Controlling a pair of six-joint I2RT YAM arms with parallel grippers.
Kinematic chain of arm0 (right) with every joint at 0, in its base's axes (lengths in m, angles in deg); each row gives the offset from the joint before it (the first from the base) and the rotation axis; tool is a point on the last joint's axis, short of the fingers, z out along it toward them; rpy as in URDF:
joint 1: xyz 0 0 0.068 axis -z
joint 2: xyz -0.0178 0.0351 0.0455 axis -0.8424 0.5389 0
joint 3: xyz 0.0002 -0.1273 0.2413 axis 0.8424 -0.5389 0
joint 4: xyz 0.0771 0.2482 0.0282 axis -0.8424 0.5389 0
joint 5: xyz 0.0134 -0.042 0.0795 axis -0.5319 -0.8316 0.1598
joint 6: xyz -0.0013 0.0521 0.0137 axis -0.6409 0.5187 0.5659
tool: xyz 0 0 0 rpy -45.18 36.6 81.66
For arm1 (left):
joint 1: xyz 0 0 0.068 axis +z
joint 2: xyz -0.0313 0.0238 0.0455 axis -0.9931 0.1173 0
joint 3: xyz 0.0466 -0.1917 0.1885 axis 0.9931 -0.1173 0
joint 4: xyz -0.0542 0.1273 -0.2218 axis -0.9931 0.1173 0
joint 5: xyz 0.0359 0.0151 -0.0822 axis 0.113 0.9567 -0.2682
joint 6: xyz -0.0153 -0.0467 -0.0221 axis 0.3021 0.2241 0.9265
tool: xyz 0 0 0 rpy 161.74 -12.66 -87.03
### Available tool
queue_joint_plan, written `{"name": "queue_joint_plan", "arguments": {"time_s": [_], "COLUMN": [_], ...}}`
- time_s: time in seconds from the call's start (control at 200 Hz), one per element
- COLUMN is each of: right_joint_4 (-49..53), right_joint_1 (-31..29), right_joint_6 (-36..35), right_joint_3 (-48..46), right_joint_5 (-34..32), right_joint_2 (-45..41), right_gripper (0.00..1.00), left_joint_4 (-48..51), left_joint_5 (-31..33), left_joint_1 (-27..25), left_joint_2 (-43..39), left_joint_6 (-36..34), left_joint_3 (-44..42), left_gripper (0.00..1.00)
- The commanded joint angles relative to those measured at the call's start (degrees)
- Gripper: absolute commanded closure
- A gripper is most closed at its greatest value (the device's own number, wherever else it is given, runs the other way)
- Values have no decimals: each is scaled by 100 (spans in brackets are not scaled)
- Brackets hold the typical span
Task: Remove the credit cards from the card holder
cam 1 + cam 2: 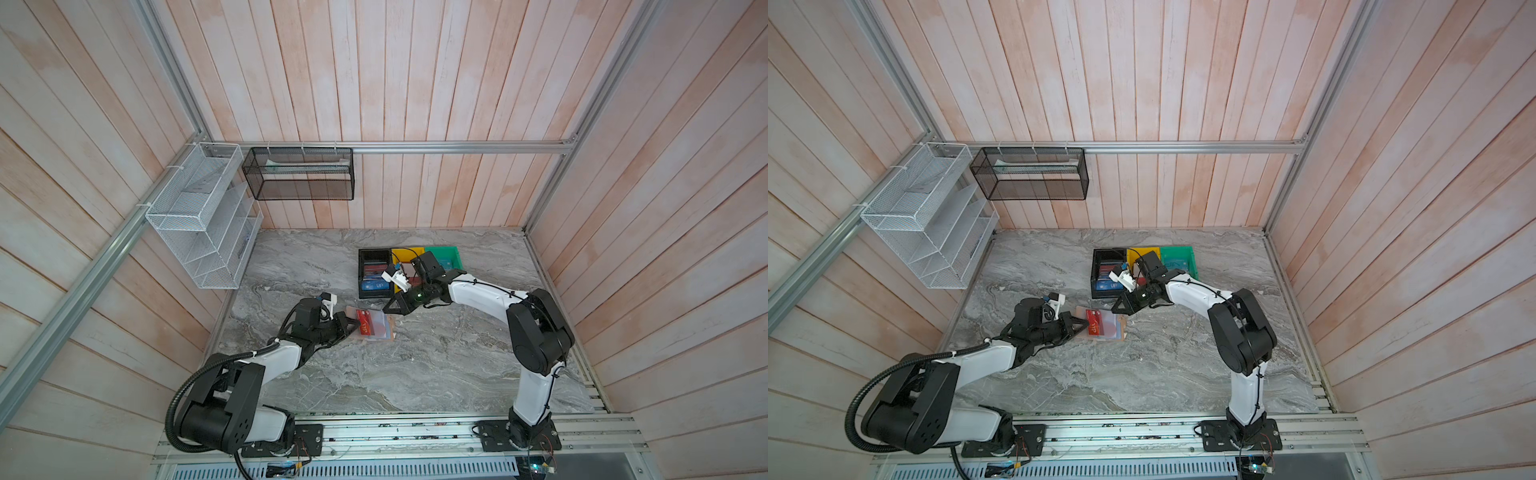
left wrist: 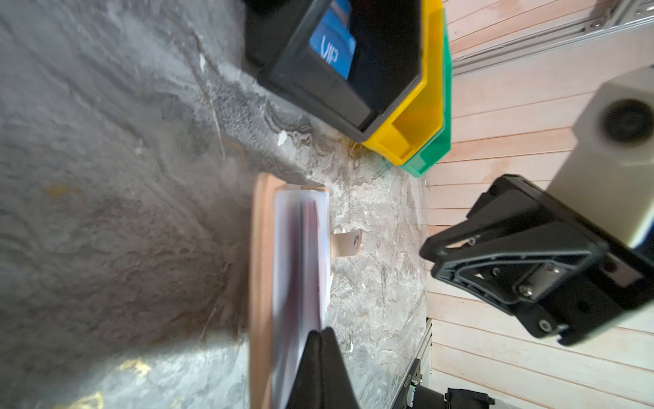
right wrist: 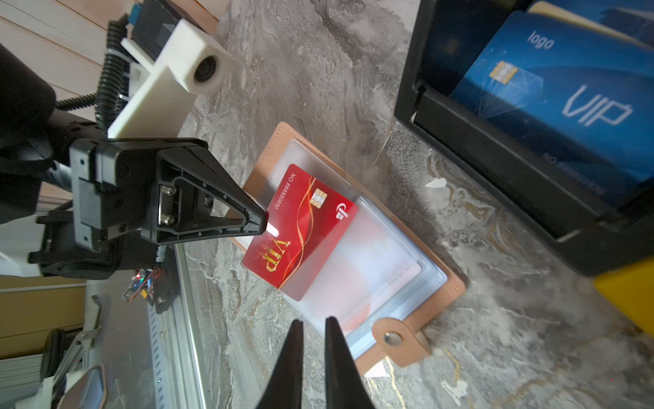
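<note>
The tan card holder (image 1: 384,330) (image 3: 449,279) is open and tilted up off the marble table, clear sleeve pages up and snap tab (image 3: 393,336) pointing away from the left arm. A red credit card (image 3: 300,226) (image 1: 363,324) (image 1: 1093,322) sticks about halfway out of a sleeve. My left gripper (image 3: 264,221) (image 1: 353,326) (image 2: 322,331) is shut on that card's exposed edge. My right gripper (image 3: 314,320) (image 1: 386,309) hovers at the opposite side of the holder, its jaws slightly apart and empty, just short of the sleeve edge. Other cards in the sleeves are blurred.
A black bin (image 1: 360,274) (image 3: 495,170) holding blue credit cards (image 3: 552,95) stands just behind the holder, with a yellow bin (image 1: 399,253) and a green bin (image 1: 453,253) beside it. White (image 1: 199,216) and black (image 1: 299,174) wire baskets hang on the walls.
</note>
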Motion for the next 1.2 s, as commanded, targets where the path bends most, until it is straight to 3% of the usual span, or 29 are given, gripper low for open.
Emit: {"name": "queue_joint_plan", "arguments": {"time_s": [0.0, 0.2, 0.4, 0.66, 1.195], "right_joint_4": [290, 196, -19, -297, -532], "right_joint_1": [25, 26, 21, 20, 12], "right_joint_6": [32, 118, 216, 304, 468], "right_joint_3": [104, 76, 20, -85, 53], "right_joint_5": [664, 1060, 1332, 1620, 1903], "right_joint_2": [20, 249, 373, 449, 709], "right_gripper": [83, 76, 72, 69, 67], "left_joint_4": [-151, -322, -1298, -2332, -2914], "left_joint_5": [130, 90, -3, 383, 751], "left_joint_1": [29, 31, 28, -176, -458], "left_joint_2": [-367, -535, -498, -495, -259], "left_joint_6": [104, 254, 661, 1056, 1289], "left_joint_3": [-129, -254, -654, -939, -997], "left_gripper": [100, 100, 100, 100, 100]}}
